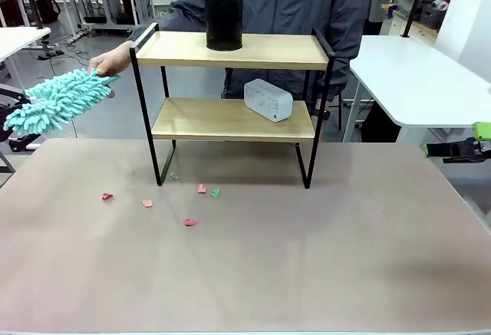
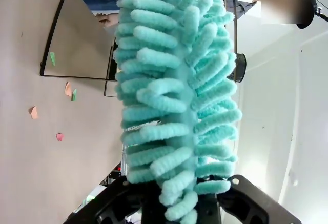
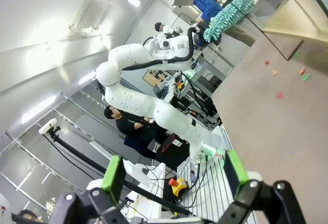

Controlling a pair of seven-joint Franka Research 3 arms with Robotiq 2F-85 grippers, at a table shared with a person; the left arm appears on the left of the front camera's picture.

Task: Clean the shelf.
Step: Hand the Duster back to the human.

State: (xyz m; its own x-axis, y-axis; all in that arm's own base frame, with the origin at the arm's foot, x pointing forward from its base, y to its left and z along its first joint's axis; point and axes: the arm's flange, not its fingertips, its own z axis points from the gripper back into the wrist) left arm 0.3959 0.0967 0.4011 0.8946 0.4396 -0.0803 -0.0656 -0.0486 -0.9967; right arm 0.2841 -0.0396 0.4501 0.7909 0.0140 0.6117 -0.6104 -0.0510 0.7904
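The shelf [image 1: 234, 113], a two-tier rack of light wooden boards in a thin black frame, stood on the brown table [image 1: 307, 258], toward its far edge and near the middle. A black cylinder [image 1: 223, 21] sat upright on the top board, left of centre. A white rectangular box [image 1: 268, 100] lay tilted on the lower board, right of centre.

Left of the shelf, a turquoise chenille duster [image 1: 55, 101] hung in the air off the table's left edge, its handle pointing toward the shelf's upper left corner. The left gripper [image 2: 177, 211] was clamped on the far end of the duster's fluffy head; in the left wrist view the fluffy head rose straight up from between the black fingers. A person's hand [image 1: 113, 60] sat at the shelf's top left corner, gripping the duster's handle.

Small paper scraps [image 1: 190, 222], red, orange and green, lay scattered on the table in front of the shelf's left leg, one green piece just beside that leg.

The right gripper [image 3: 174, 175] was well off to the right of the shelf, past the table's right edge, jaws spread wide with nothing between the green pads [image 3: 112, 172]. The person stood behind the shelf in a grey jacket [image 1: 291, 5].
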